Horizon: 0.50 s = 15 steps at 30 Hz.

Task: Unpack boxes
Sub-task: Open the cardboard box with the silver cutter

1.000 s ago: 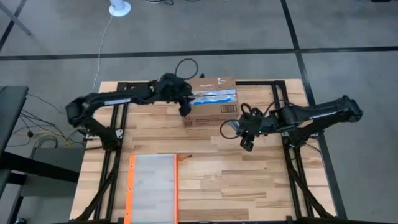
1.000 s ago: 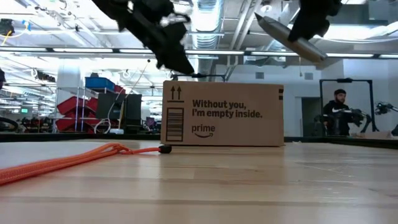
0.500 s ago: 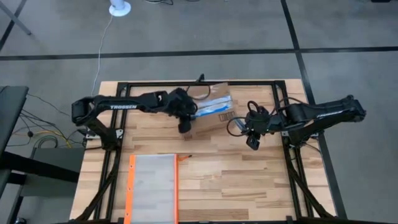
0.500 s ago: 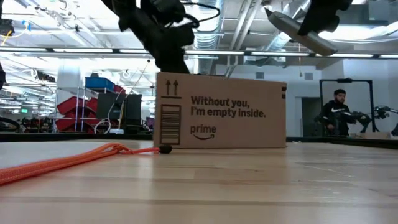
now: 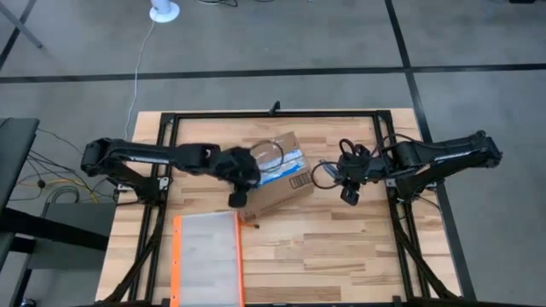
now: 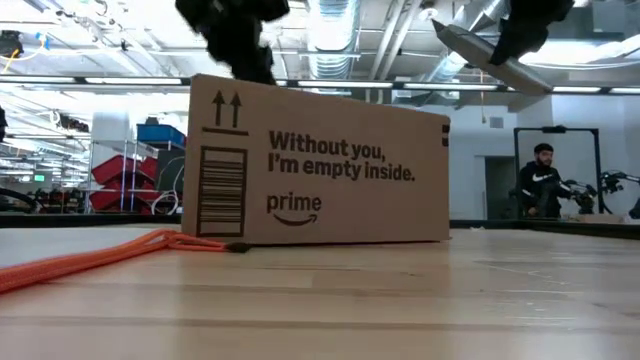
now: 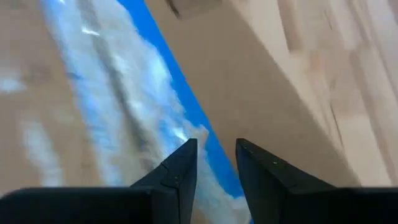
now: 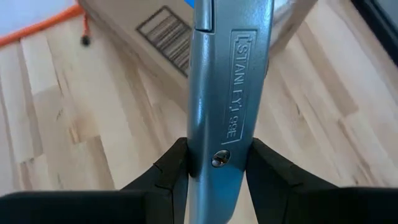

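The brown cardboard box [image 5: 286, 183] stands on the table's middle, turned askew. Its printed long side [image 6: 320, 170] faces the near edge, and blue-and-white tape [image 7: 155, 112] runs along its top. My left gripper [image 5: 247, 175] is over the box's left end, fingers nearly together, down on the top [image 6: 240, 60]. To the right of the box, my right gripper [image 5: 348, 183] hangs above the table, shut on a grey metal utility knife [image 8: 227, 74], which also shows in the low view [image 6: 485, 50]. My left gripper comes from above, and its shut fingertips [image 7: 180, 171] press on the box's top at the tape strip [image 7: 199, 140], near a long edge. The box rests flat on the table. My right gripper pinches the knife's handle [image 8: 217, 146] between its two fingers, one on each narrow edge. The knife lies across the fingers and juts out on both sides of them. It is clear of the table and slants up toward the box.
A clear pouch with orange edges [image 5: 209, 260] lies flat at the near left, its far corner close to the box. Its orange cord [image 6: 100, 255] trails on the table. Bare wood lies near and right of the box. A person [image 6: 545, 180] stands in the room behind.
My left gripper has moved toward the near edge and a little left. The box has slid along the table with it. It has turned, so its left end is now nearer the front edge and close to the pouch. My right gripper has shifted slightly right, knife still held.
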Tool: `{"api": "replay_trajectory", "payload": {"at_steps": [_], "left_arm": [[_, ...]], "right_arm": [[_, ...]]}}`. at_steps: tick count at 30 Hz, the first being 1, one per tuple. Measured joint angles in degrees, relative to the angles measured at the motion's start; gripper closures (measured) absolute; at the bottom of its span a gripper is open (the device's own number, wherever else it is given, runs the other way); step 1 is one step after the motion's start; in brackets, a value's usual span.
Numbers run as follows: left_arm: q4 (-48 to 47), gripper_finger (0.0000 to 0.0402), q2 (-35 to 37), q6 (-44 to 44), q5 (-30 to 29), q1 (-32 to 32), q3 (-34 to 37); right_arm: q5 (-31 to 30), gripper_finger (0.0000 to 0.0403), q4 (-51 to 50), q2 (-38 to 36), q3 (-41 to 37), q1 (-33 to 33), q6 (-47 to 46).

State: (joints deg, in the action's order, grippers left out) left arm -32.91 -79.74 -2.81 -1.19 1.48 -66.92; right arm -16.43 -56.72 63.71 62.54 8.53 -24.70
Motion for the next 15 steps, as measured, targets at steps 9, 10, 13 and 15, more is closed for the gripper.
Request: {"api": "replay_trajectory", "payload": {"at_steps": [9,10,13,15], "left_arm": [[-15.5,0.0305,9.2,19.1,-15.5,-5.9,2.9],[-15.7,0.0305,10.2,21.2,-16.7,-6.5,4.8],[-13.9,0.0305,13.1,25.6,-17.2,-7.5,10.5],[-11.9,0.0305,14.3,28.0,-17.7,-7.5,13.8]], "right_arm": [[1.1,0.0292,4.4,6.1,-1.8,-8.5,9.0],[1.8,0.0292,5.5,6.3,-2.7,-9.5,9.9],[3.4,0.0292,9.6,6.7,-5.1,-12.2,11.9],[5.1,0.0292,11.8,6.8,-6.6,-13.3,13.1]]}}
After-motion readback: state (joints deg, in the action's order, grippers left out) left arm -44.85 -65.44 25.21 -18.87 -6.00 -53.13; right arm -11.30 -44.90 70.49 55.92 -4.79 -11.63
